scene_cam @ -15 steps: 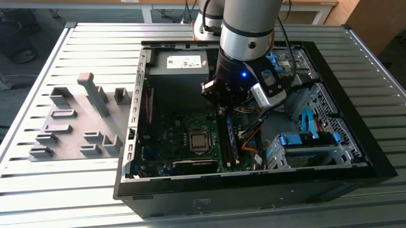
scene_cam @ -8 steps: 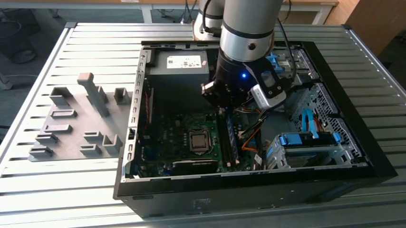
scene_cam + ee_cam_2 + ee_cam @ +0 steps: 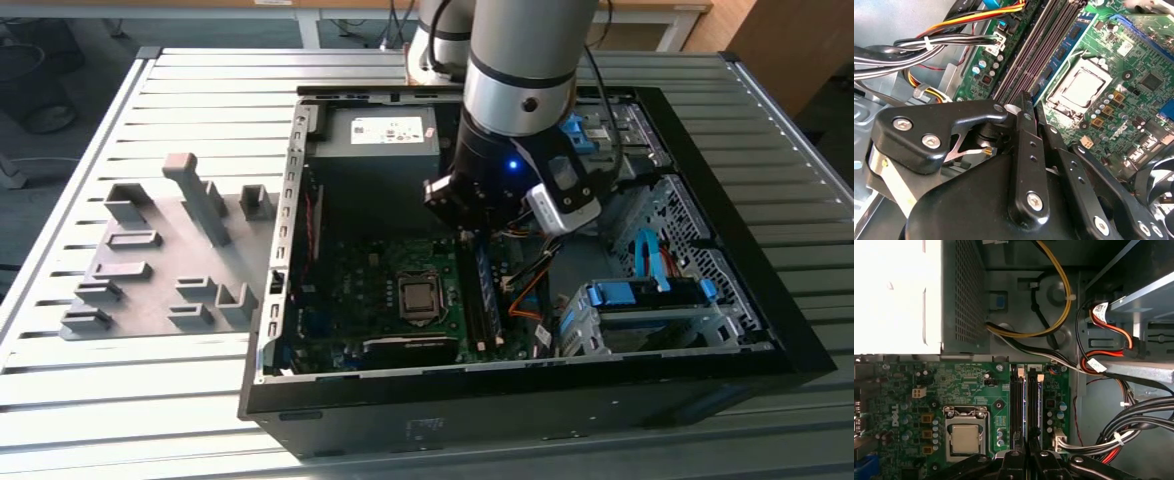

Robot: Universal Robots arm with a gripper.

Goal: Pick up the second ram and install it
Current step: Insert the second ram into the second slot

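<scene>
second ram (image 3: 1056,52): i take it to be the thin strip with a row of black chips that stands on edge among the slot rails (image 3: 1016,405) of the motherboard (image 3: 969,385), inside the open pc case (image 3: 534,410) on the desk (image 3: 134,400). in the exterior view the same strip shows as a narrow band just below the arm (image 3: 521,60). whether it is fully seated i cannot tell.

handling, as i judge it: light, stiff and thin, but fragile. the board would crack under bending and the chips should not be squeezed. i would take it by the two flat faces near the upper long edge, midway along, keeping it upright and clear of the contact edge.

gripper (image 3: 1033,105): in both wrist views the two black fingers (image 3: 1024,130) lie almost together, with only a narrow dark gap between them. i see nothing pinched in that gap. the tips hang just over the near end of the slot rails, close to the strip. contact with it i cannot confirm.

grey holder blocks (image 3: 160,270): on the desk at the exterior view's left, well apart from the gripper.
</scene>
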